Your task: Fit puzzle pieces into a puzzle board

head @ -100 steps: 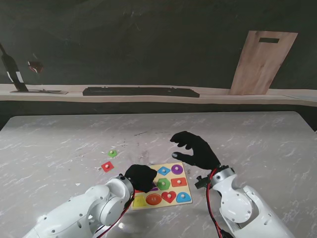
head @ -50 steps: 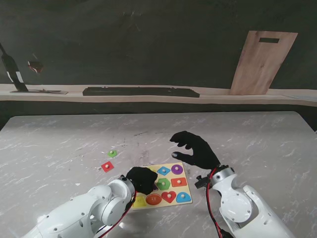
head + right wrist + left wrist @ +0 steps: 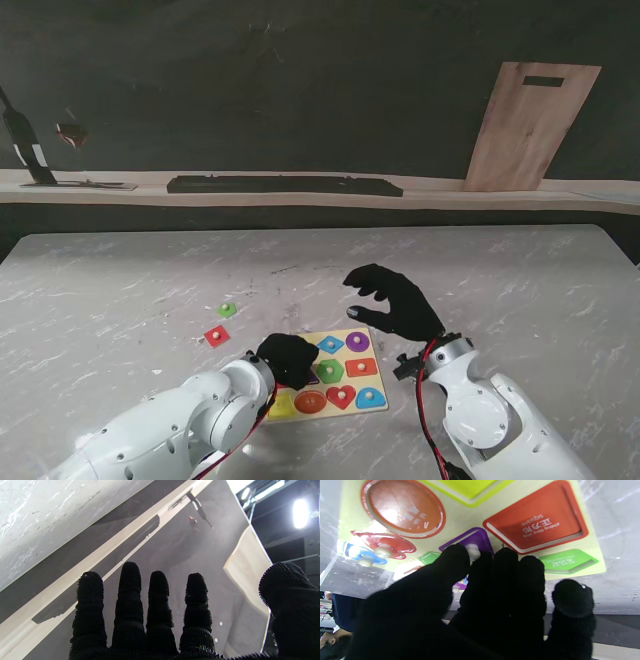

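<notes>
1. Barely any change since a second ago: left robot hand sits a touch nearer me over the puzzle board's left part; right robot hand unchanged.
2. Left robot hand: fingers bunched together, pinching the white knob of a purple piece between thumb and fingers in the left wrist view; piece sits at its purple slot, can't tell if fully seated.
3. Right robot hand: fingers spread and slightly curled, holding nothing, raised off the surface, just past the board's far right corner.
4. Puzzle board lies flat on the surface between the two robot hands, nearer me than the right one.
5. On the board beside the left robot hand: red oval, red heart, blue piece, green piece, orange piece, blue diamond, purple circle.
6. Wrist view shows empty red square recess and empty green recess right by the fingertips.
7. Loose pieces left of the left robot hand, farther from me: red piece and green loose piece, both flat on the surface, apart from the board.
</notes>
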